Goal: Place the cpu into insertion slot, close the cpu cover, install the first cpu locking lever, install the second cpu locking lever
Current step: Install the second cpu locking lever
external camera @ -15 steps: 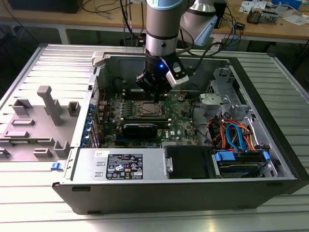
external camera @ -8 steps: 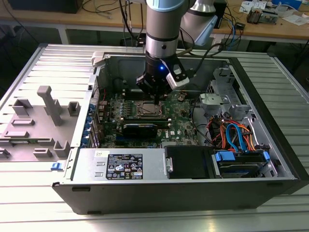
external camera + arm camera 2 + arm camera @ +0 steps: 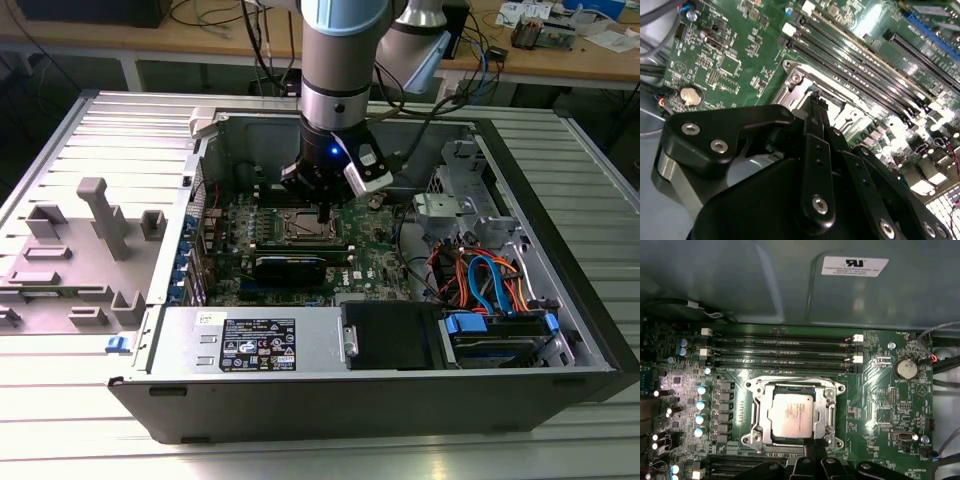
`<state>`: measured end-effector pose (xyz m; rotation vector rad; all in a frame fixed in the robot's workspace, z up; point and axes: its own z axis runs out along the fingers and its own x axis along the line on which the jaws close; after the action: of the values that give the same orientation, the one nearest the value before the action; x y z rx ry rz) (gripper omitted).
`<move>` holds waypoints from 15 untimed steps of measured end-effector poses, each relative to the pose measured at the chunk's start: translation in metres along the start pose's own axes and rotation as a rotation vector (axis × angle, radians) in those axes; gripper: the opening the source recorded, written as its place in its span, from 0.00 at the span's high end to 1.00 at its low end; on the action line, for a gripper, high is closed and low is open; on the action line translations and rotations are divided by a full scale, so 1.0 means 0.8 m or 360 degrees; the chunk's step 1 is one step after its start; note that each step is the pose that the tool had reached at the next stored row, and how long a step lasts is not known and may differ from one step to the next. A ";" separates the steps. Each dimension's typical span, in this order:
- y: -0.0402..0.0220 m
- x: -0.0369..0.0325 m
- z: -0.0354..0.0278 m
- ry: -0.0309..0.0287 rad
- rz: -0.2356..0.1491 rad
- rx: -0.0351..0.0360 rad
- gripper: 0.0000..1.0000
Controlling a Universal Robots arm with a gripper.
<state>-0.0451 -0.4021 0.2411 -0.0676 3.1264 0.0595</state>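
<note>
In the exterior view, the gripper (image 3: 324, 212) is seen lowered inside the open computer case (image 3: 560, 300), over the slot (image 3: 306, 226). In the first wrist view, the cpu (image 3: 793, 414) lies seated in the slot (image 3: 756, 412), its cover (image 3: 830, 410) closed around it. In the second wrist view, the fingers (image 3: 817, 107) are pinched together, empty, at the slot's edge.

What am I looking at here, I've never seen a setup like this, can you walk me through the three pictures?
This is an open desktop computer case lying on its side on a metal table. A robot arm reaches down into it. The exterior view comes from a camera standing off the arm. The two wrist views come from cameras riding on the arm, looking at the green motherboard. In the first wrist view, the cpu, a silver square chip, sits in the insertion slot, with the cpu cover down around it. The black gripper is pressed shut at the slot's edge. Long dark memory slots run beside the slot.
</note>
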 end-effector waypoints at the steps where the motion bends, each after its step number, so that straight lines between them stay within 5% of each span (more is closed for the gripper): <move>1: -0.0002 0.0017 0.0000 0.00000 0.0000 0.0000 0.89; 7: -0.0045 0.0151 -0.0003 -0.00001 0.0000 0.0000 0.89; 15: -0.0268 0.0248 -0.0013 -0.00001 0.0000 -0.0002 0.89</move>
<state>-0.0640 -0.4245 0.2410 -0.0674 3.1263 0.0617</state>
